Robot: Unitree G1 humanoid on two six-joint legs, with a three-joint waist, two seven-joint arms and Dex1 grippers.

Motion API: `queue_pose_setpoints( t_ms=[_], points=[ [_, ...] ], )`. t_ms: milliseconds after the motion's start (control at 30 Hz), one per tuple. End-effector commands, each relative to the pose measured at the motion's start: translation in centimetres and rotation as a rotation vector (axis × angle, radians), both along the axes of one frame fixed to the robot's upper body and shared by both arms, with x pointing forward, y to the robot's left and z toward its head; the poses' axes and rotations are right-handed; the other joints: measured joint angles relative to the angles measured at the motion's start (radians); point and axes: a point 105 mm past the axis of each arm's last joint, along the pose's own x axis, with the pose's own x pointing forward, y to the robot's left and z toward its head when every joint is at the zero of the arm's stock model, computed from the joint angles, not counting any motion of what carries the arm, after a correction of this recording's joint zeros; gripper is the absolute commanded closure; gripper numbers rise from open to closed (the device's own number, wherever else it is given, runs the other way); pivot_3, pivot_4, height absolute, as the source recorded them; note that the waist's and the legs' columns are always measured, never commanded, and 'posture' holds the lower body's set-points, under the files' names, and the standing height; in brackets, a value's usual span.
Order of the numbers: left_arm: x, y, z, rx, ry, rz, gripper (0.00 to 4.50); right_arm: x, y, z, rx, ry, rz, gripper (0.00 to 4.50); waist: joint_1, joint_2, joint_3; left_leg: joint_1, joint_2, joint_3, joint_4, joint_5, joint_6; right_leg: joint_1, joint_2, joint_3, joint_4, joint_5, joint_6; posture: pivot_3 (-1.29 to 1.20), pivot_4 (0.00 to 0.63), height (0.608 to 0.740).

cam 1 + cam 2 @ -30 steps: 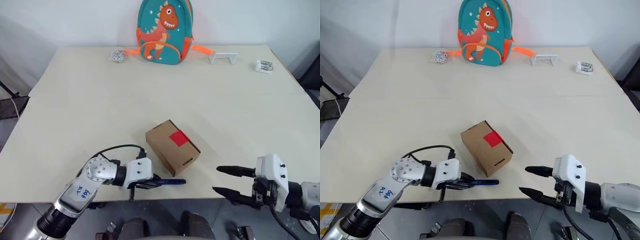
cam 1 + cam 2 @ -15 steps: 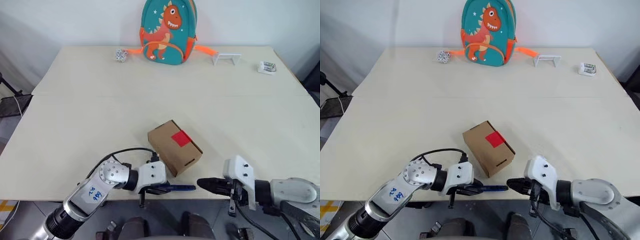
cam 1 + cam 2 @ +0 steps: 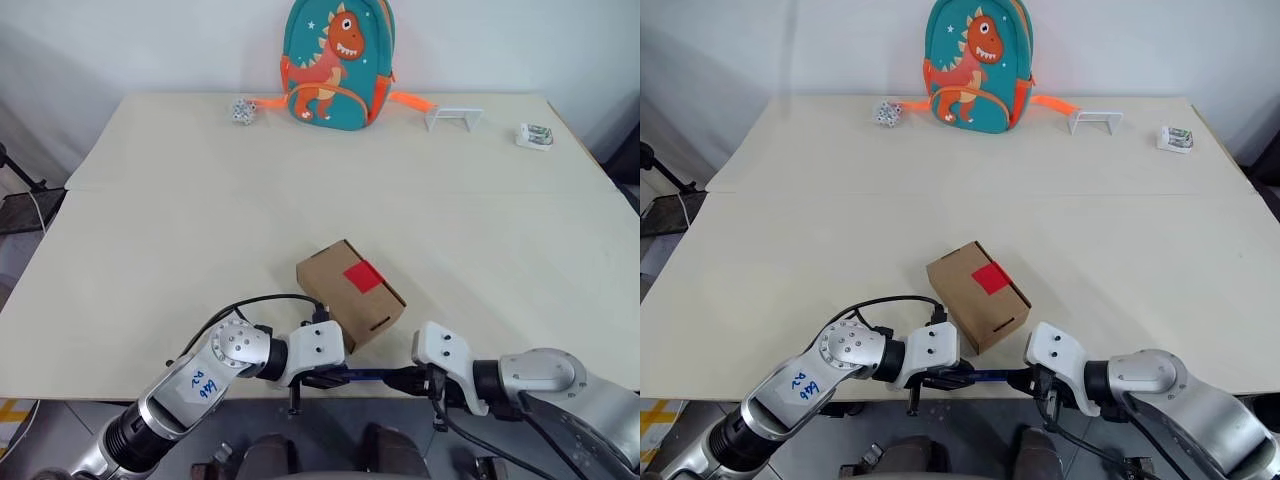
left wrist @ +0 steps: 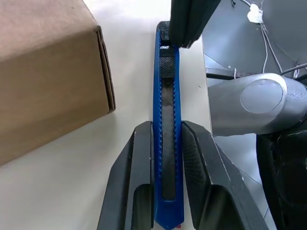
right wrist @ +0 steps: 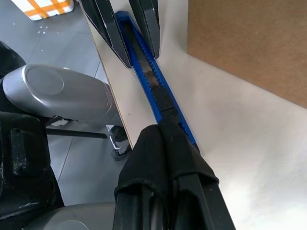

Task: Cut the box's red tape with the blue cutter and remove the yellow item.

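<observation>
The brown box [image 3: 348, 297] lies on the table near its front edge, with the red tape [image 3: 361, 277] on its top face. In front of it my left gripper [image 4: 167, 128] is shut on the blue cutter [image 4: 165, 96], which lies level along the table edge beside the box [image 4: 48, 72]. My right gripper [image 5: 160, 132] is shut, its joined fingertips resting on the cutter's [image 5: 151, 81] far end, opposite the left gripper's fingers [image 5: 108, 24]. The two grippers face each other along the cutter [image 3: 365, 376]. A yellow-striped item is on the floor at the left.
A teal dinosaur backpack [image 3: 337, 65] stands at the table's far edge, with a small crumpled object [image 3: 241, 110] to its left. A white stand [image 3: 452, 117] and a small packet [image 3: 532, 135] lie to its right. The table's front edge runs just under the cutter.
My right gripper went from open to shut and swung in leftward until its tips met the cutter's end. The left gripper kept its hold and edged slightly right.
</observation>
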Motion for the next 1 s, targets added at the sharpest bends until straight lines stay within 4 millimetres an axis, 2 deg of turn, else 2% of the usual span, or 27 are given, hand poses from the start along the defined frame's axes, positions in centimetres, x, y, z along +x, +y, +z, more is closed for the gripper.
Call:
queue_pose_setpoints(
  t_ms=[33, 267, 600, 767, 1000],
  points=[
    [-0.1, 0.2, -0.8, 0.034, 0.014, 0.017, 4.03, 0.6, -0.2, -0.1, -0.004, -0.012, -0.022, 4.46, 0.000, -0.001, 0.000, 0.000, 0.000, 0.000, 0.000, 0.000, 0.000, 0.000, 0.000, 0.000, 0.000, 0.000, 0.000, 0.00, 0.150, 0.740],
    [0.1, 0.6, -0.8, 0.049, -0.001, 0.020, 4.03, 1.0, -0.3, 0.2, 0.019, -0.002, -0.034, 4.46, -0.002, -0.001, -0.001, 0.000, 0.000, 0.000, 0.001, 0.000, 0.000, 0.000, 0.000, 0.000, 0.001, 0.000, 0.000, 0.00, 0.150, 0.740],
    [0.8, 0.6, -0.6, 0.049, -0.027, 0.032, 4.03, 1.1, -0.8, -1.0, -0.025, 0.038, -0.040, 4.46, -0.002, -0.001, -0.001, 0.000, 0.000, 0.000, 0.002, 0.000, 0.000, 0.000, 0.000, 0.000, 0.001, 0.000, 0.000, 0.00, 0.150, 0.740],
    [0.8, 0.7, -0.5, 0.051, -0.028, 0.039, 4.03, 0.8, -0.2, -1.2, -0.011, 0.047, -0.020, 4.46, -0.002, -0.002, -0.001, 0.000, 0.000, 0.000, 0.002, 0.000, 0.000, 0.000, 0.000, 0.000, 0.001, 0.000, 0.000, 0.00, 0.150, 0.740],
    [1.0, 0.7, -0.5, 0.051, -0.029, 0.051, 4.03, 0.8, 1.8, -1.4, 0.016, 0.031, 0.041, 4.46, -0.008, -0.007, -0.006, 0.002, 0.001, 0.000, 0.002, 0.000, 0.000, 0.001, 0.000, 0.000, 0.002, 0.000, -0.001, 0.00, 0.150, 0.740]
  ],
)
